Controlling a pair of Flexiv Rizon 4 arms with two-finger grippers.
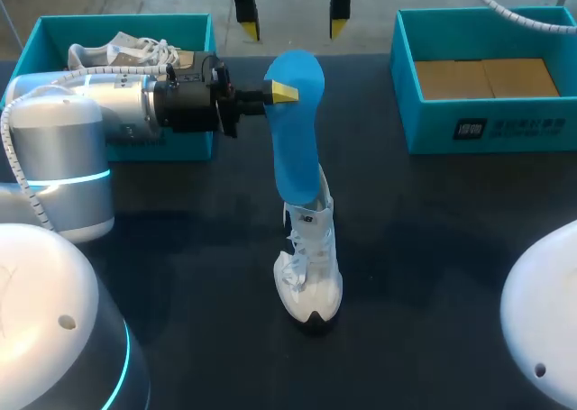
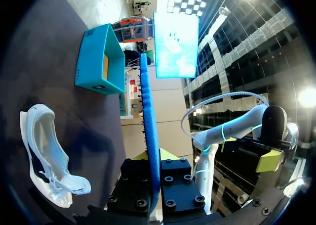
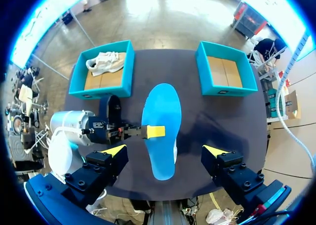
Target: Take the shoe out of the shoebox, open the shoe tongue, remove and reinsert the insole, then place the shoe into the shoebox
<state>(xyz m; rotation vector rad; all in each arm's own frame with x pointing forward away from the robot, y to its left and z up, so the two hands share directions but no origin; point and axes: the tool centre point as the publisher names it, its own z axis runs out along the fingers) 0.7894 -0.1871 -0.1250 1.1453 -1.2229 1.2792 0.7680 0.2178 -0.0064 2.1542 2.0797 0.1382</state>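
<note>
Insole: blue foam insole (image 1: 293,131), held up over the dark table (image 1: 433,248).
Left gripper (image 1: 284,92): clamped on the insole's edge.
Shoe: white lace-up sneaker (image 1: 311,266), sat on the table under the insole's near end, outside both boxes.
Right gripper (image 1: 293,28): parked above, fingers spread wide, nothing held.
Boxes: teal shoebox (image 1: 126,18) with second white shoe (image 1: 135,51) at left; cardboard-floored teal shoebox (image 1: 487,126) at right.

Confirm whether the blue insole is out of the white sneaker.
Out: the left gripper holds the blue foam insole clear of the white sneaker on its sole.
</note>
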